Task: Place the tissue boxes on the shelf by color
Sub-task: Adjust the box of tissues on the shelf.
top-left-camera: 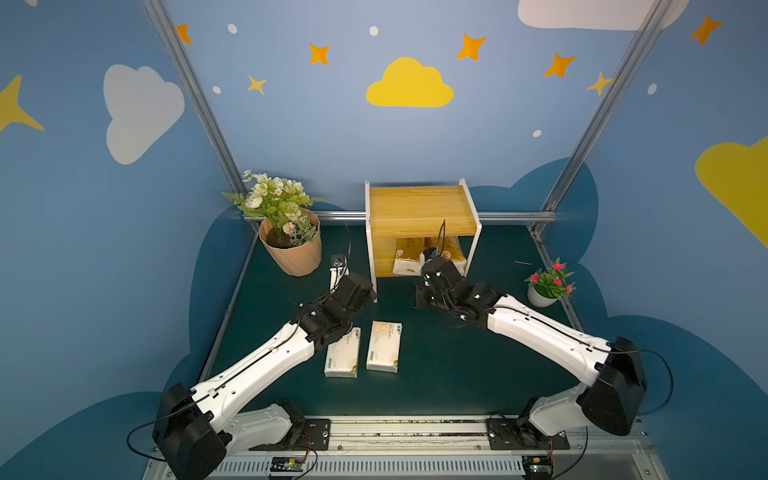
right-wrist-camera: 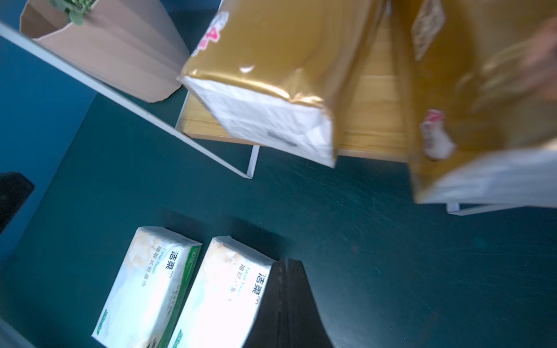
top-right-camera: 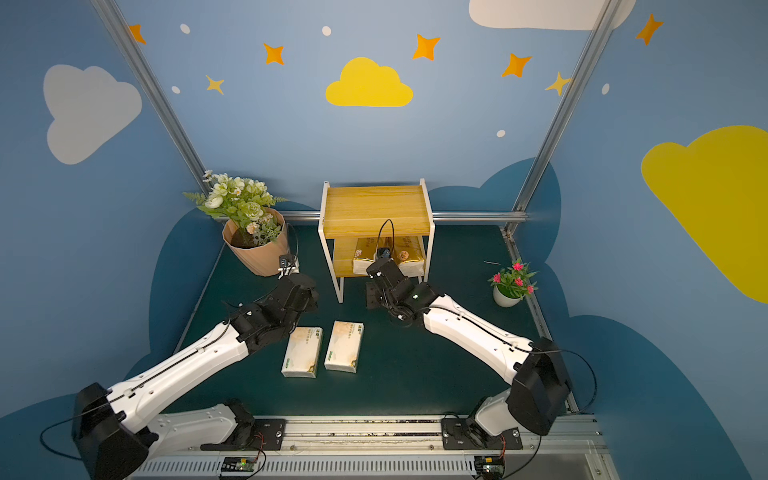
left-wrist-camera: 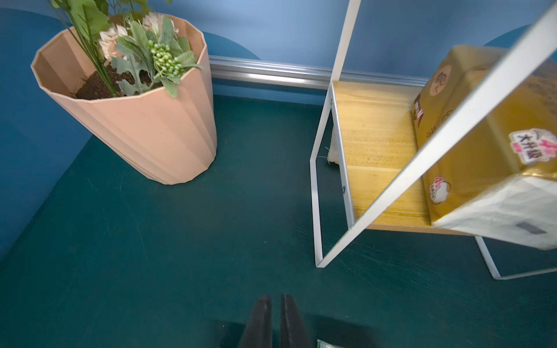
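Both gold packs (top-right-camera: 365, 255) sit side by side on the shelf (top-right-camera: 374, 208), lower board, ends poking out the front; the two white packs (top-right-camera: 302, 351) lie next to each other on the bench (top-right-camera: 415, 374); my left fingers (left-wrist-camera: 266, 301) are closed on nothing, between flowerpot (left-wrist-camera: 150, 120) and shelf; my right fingers (right-wrist-camera: 292, 271) are closed too, empty, near the shelf's front.

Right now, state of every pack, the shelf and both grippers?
shelf: upright, top board bare.
gold packs: side by side on its lower board, ends overhanging the front.
white packs: flat on the table, side by side, unshelved.
left gripper: jaws shut, empty.
right gripper: jaws shut, empty.
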Tool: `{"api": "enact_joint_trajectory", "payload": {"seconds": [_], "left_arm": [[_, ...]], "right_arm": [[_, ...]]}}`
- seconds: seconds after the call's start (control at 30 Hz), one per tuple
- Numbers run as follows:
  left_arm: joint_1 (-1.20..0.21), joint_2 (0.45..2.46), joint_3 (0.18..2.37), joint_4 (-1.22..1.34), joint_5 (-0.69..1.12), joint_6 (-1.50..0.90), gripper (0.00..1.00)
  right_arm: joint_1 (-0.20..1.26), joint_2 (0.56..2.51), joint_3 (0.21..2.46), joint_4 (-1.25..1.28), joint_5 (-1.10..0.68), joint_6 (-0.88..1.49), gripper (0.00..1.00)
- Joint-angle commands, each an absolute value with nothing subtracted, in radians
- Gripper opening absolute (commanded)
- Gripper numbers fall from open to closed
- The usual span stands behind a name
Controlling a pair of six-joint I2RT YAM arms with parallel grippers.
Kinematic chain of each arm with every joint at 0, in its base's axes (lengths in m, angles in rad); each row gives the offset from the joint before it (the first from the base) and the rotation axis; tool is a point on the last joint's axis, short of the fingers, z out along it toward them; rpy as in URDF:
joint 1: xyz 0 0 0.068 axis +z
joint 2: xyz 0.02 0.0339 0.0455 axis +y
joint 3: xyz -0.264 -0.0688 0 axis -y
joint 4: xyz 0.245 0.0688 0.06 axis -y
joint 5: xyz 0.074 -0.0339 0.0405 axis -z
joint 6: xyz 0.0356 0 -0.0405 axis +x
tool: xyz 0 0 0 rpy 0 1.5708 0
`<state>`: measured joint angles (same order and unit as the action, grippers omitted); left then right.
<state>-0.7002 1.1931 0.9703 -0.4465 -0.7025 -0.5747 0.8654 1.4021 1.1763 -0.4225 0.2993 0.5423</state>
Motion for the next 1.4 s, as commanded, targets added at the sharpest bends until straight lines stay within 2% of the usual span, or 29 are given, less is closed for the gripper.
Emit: {"api": "enact_joint_trajectory", "payload": {"seconds": [0.0, 0.43, 1.0, 1.13, 1.17, 1.27, 1.37], "left_arm": [[-0.696, 1.21, 0.963, -0.448, -0.685, -0.589, 0.13], [-0.695, 1.217, 0.974, -0.443, -0.687, -0.593, 0.15], [-0.693, 1.223, 0.987, -0.468, -0.681, -0.583, 0.15], [-0.692, 1.218, 0.986, -0.466, -0.684, -0.577, 0.15], [-0.692, 1.214, 0.983, -0.465, -0.685, -0.578, 0.16], [-0.692, 1.203, 0.97, -0.445, -0.683, -0.582, 0.36], [-0.691, 1.203, 0.959, -0.425, -0.674, -0.583, 0.47]], "right_arm": [[0.85, 1.359, 1.125, -0.419, 0.42, 0.532, 0.0], [0.706, 1.41, 1.17, -0.402, 0.376, 0.507, 0.0], [0.649, 1.524, 1.241, -0.366, 0.305, 0.469, 0.0], [0.65, 1.502, 1.245, -0.426, 0.202, 0.476, 0.0], [0.652, 1.491, 1.244, -0.444, 0.155, 0.466, 0.0], [0.689, 1.455, 1.225, -0.475, 0.119, 0.494, 0.0], [0.74, 1.423, 1.203, -0.489, 0.104, 0.516, 0.03]]}}
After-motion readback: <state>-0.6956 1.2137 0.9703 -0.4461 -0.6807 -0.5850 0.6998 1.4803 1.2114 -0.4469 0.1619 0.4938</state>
